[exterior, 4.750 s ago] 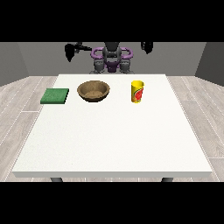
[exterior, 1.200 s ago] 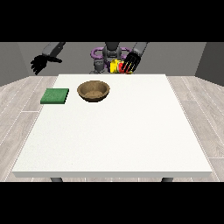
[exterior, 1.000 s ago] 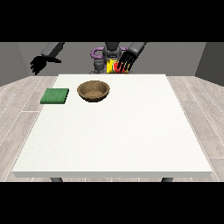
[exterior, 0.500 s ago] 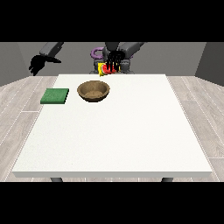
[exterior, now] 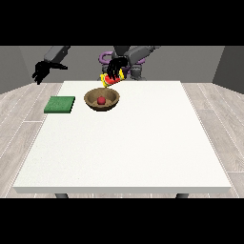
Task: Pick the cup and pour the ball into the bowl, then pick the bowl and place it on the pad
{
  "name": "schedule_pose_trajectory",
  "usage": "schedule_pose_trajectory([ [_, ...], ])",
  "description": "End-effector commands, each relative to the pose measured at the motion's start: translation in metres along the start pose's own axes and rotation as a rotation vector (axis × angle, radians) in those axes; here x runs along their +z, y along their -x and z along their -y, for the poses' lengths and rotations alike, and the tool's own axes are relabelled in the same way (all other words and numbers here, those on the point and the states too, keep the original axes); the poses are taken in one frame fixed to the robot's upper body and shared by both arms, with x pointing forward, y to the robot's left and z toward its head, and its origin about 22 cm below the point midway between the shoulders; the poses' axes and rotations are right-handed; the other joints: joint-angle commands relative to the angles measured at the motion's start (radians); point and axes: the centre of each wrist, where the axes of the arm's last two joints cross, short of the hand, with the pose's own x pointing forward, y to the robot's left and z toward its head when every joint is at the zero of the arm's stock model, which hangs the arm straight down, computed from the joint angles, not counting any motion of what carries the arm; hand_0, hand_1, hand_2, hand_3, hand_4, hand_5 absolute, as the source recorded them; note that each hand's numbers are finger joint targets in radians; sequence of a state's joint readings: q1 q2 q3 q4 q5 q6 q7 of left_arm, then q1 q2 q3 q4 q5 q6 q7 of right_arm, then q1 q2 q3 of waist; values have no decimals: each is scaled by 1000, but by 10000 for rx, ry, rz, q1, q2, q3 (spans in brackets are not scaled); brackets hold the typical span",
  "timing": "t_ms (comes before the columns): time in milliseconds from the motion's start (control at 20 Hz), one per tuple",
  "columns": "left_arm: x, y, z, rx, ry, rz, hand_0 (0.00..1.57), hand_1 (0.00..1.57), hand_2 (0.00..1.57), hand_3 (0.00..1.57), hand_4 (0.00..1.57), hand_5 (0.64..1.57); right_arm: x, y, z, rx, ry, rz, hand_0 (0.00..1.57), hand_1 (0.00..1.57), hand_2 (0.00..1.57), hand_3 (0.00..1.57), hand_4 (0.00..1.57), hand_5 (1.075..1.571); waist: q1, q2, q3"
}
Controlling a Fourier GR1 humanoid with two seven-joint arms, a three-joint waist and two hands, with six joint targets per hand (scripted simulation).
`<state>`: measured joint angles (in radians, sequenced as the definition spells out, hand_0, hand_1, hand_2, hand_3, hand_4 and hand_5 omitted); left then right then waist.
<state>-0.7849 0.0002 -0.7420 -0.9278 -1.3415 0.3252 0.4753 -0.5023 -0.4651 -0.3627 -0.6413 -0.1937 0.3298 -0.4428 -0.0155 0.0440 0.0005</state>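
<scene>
A brown wooden bowl (exterior: 112, 102) rests on the white table (exterior: 128, 143) near its far edge, with a small red ball (exterior: 101, 100) lying inside it. Just above the bowl's far rim, a yellow and red cup (exterior: 111, 79) is tipped over towards the bowl. The hand at the view's right (exterior: 116, 68) has its fingers curled round that cup. A green pad (exterior: 60, 104) lies flat to the left of the bowl. The hand at the view's left (exterior: 41, 73) hangs in the air beyond the table's far left corner, fingers relaxed, holding nothing.
The robot's torso (exterior: 136, 71) stands behind the table's far edge. Grey plank floor (exterior: 19, 114) surrounds the table on both sides.
The cup has tipped further and moved left over the bowl. The red ball now lies in the bowl, which held nothing before. The hand at the view's left has barely moved.
</scene>
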Motion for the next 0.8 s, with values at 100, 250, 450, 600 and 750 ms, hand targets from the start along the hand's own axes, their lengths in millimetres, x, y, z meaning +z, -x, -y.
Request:
schedule_pose_trajectory([
  [100,-14,-2,-10,-1758,356,1011,0,0,1571,1571,1244,1400,-1,-8,11,-50,-269,164,0,0,0,190,0,1521,-108,336,1],
  [250,-23,5,-14,-2758,749,1564,614,614,1571,1571,1232,1387,-10,-1,-15,-163,-204,15,0,0,0,71,0,1519,-243,-48,-2],
  [450,-39,-5,-39,-4436,633,2210,1511,1511,1571,1571,1203,1443,3,11,-4,-184,-21,-478,0,0,0,171,0,1516,-66,-471,5],
  [600,-37,-8,-48,-4666,243,2544,1552,1552,1571,1571,1188,1466,14,11,13,35,276,-280,0,0,0,211,0,1517,266,-237,2],
  [750,-52,-13,-68,-4746,33,2153,1534,1534,1571,1571,1207,1457,-4,-2,5,-48,103,83,0,0,0,144,0,1520,50,91,0],
])
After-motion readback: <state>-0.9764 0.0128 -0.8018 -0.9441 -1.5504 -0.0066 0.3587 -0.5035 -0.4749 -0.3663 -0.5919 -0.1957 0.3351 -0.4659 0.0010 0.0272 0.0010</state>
